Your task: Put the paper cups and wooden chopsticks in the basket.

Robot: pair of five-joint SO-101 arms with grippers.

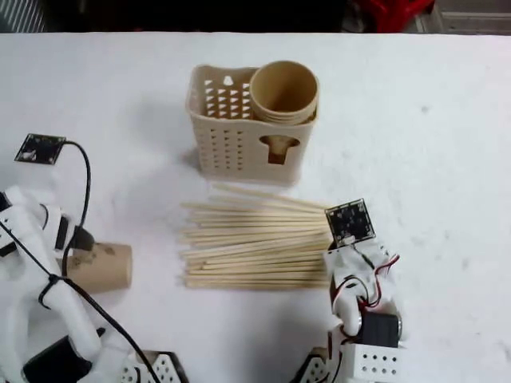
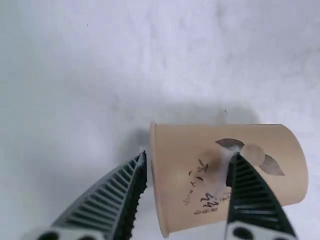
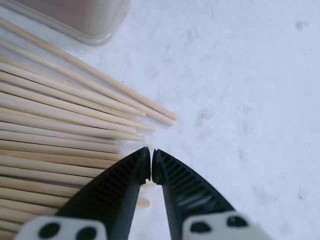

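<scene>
Loose paper cup (image 1: 100, 266): plain tan, dark print on its wall, lying on its side on the white table (image 1: 439, 159) at the near left, beside the left arm (image 1: 40, 239). In the high view its long axis runs left to right, roughly parallel to the chopsticks. Which end is the mouth cannot be told.

Nested cups (image 1: 285, 92): same tan, stacked mouth up in the right-hand part of the basket (image 1: 227, 148). The basket is cream, perforated and upright, standing beyond the chopsticks toward the far edge.

Chopsticks (image 1: 255, 247): pale bare wood, piled loosely mid-table just in front of the basket. Their long axes run left to right; a few on the basket side are slanted across the rest.

Left wrist view: the left gripper (image 2: 189, 159) is seen with jaws parted, not clamped. One finger tip is just beside one end of the cup (image 2: 260, 165), the other lies over the cup's wall. Contact cannot be judged.

Right wrist view: the right gripper (image 3: 151, 160) is closed, its tips all but meeting with nothing held between them. It hangs over the uneven right-hand ends of the chopsticks (image 3: 60, 135), and a corner of the basket's base (image 3: 75, 20) is seen beyond them.

In the high view the right arm (image 1: 359, 279) is placed at the right end of the pile
</scene>
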